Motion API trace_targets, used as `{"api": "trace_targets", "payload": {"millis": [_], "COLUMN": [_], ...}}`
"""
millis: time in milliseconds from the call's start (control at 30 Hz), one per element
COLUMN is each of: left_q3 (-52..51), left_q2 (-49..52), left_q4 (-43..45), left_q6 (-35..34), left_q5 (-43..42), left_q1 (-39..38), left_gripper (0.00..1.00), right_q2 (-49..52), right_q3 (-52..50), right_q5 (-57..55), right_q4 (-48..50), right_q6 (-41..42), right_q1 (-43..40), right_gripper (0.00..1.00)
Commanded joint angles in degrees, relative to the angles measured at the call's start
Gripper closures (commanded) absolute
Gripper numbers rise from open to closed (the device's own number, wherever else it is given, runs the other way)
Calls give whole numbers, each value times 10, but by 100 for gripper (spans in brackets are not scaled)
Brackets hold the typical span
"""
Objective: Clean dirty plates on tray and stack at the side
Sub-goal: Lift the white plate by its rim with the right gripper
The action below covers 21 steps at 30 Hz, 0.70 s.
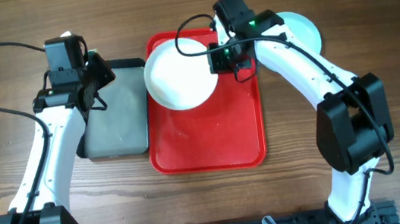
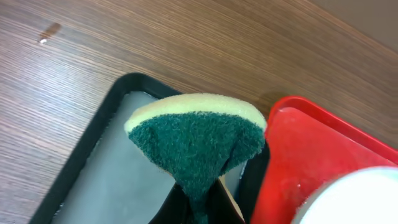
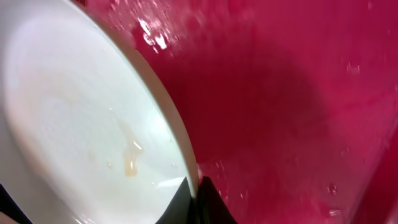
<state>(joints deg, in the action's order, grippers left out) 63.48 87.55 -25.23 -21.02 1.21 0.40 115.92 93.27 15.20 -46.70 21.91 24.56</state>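
My right gripper (image 1: 217, 55) is shut on the right rim of the white plate (image 1: 178, 73) and holds it tilted above the far half of the red tray (image 1: 207, 138). The right wrist view shows the plate (image 3: 81, 118) with a small yellowish smear, my fingers (image 3: 194, 190) pinching its edge over the wet tray (image 3: 292, 106). A pale aqua plate (image 1: 303, 29) lies on the table at the far right, partly hidden by the arm. My left gripper (image 1: 94, 73) is shut on a green and yellow sponge (image 2: 199, 140) above the grey tray.
The dark grey tray (image 1: 116, 111) lies just left of the red tray, its rim (image 2: 93, 137) showing in the left wrist view. Arm cables loop over the far table. A black rail runs along the near edge.
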Motion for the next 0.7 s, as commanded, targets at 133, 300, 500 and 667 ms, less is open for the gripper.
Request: {"api": "trace_targets", "payload": {"millis": [133, 300, 500, 667], "left_q3": [3, 3, 3, 3], "left_q2": [-1, -1, -1, -1], "left_q4": [3, -15, -83, -129], "left_q6": [9, 13, 14, 46], "left_q5": [-19, -90, -115, -167], "left_q1": [61, 102, 140, 182], "left_gripper": [96, 96, 96, 96], "right_q2": [10, 38, 61, 76], "right_q3": [16, 16, 16, 16], "right_q5": [-49, -126, -257, -307], "right_q4": [109, 208, 313, 392], "right_q6": [52, 83, 90, 25], "right_q1": [70, 132, 183, 190], "right_gripper": [96, 96, 96, 96]}}
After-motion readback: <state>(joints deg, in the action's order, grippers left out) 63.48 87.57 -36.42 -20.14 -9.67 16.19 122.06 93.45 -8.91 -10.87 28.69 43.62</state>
